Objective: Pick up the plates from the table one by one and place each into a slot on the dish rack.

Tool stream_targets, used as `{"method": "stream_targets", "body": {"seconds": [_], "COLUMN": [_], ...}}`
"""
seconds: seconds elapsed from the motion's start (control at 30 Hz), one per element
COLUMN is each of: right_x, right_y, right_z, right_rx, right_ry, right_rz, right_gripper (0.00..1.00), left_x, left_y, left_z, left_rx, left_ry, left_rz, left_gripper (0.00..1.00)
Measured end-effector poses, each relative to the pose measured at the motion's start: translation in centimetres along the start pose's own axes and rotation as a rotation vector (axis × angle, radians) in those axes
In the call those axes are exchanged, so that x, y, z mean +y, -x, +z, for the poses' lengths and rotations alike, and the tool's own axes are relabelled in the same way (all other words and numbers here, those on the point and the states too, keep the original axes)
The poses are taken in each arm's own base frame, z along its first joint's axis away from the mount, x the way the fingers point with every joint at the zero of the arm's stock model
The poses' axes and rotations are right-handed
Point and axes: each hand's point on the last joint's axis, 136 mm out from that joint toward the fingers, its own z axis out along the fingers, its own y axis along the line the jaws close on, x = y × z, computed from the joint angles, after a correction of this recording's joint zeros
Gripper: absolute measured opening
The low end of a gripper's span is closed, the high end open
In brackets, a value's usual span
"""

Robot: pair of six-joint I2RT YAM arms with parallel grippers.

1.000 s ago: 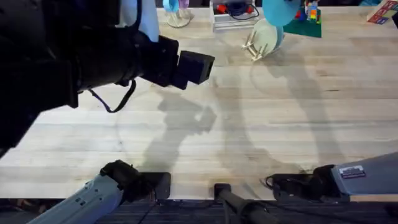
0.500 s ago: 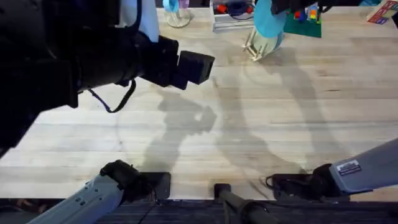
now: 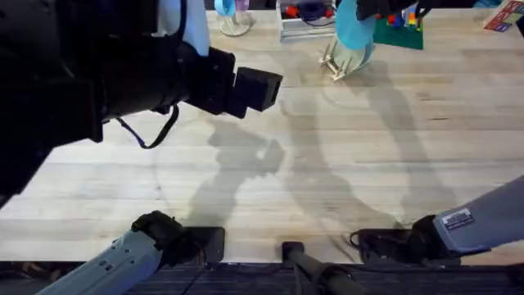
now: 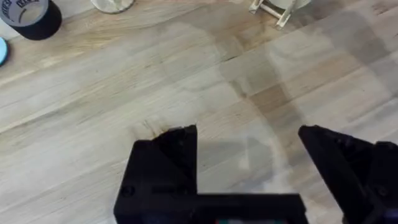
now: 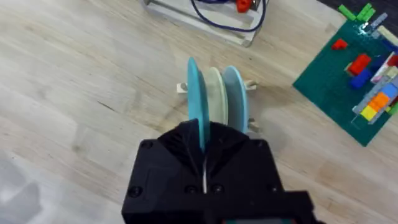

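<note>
**Teal plate on edge over the rack, in line with its slots**

The flat round teal-turquoise plastic plate (image 5: 195,93) stands on its rim, edge-on to my right wrist camera. My right fingers (image 5: 204,138) are clenched on its near rim. It runs straight away from the grasp, and its face lies parallel to the pale cream-yellow round plate (image 5: 215,93) standing just beside it in the small natural-wood dish rack (image 5: 250,85). A paler blue disc (image 5: 235,93) stands on the cream plate's far side, so the teal plate has the outer place in the row.

My own fingers hide the teal plate's lower rim, so I cannot tell whether it sits between the pegs or hangs just above them. I judge that this gap decides the coming move. The plate already lines up with the slots and needs no twist, only a straight path down along its own plane before I let go. Any tilt toward the cream plate could knock the two together.

From overhead, the rack (image 3: 332,65) sits at the far side of the light wooden butcher-block table (image 3: 344,164), beside a green building-brick baseplate (image 5: 348,81). My right arm reaches across to it.

My left fingers (image 4: 249,152) are spread wide and hold nothing. They hang over bare planks, well apart from the rack, so this placement belongs to the right arm.
</note>
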Motion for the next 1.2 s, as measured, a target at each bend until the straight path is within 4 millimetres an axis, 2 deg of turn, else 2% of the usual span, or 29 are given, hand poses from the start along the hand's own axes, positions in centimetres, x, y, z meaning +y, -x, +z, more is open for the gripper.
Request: {"method": "stream_targets", "body": {"seconds": [0.3,0.63,0.8,1.2], "right_x": [-0.1,-0.2,-0.2,-0.1], "right_y": [-1.3,-1.6,-2.3,-2.3], "right_z": [3.0,4.1,5.4,5.3], "right_rx": [0.061,0.077,0.107,0.106], "right_ry": [0.017,0.022,0.034,0.034], "right_rz": [0.01,0.013,0.018,0.016], "right_gripper": [0.029,0.029,0.029,0.029], "left_x": [0.0,0.0,0.0,0.0], "left_y": [0.0,0.0,0.0,0.0], "left_z": [0.0,0.0,0.0,0.0], "left_rx": [0.0,0.0,0.0,0.001], "left_ry": [0.0,0.0,0.0,0.0], "left_rz": [0.0,0.0,0.0,0.0], "left_gripper": [0.994,0.993,0.994,0.994]}}
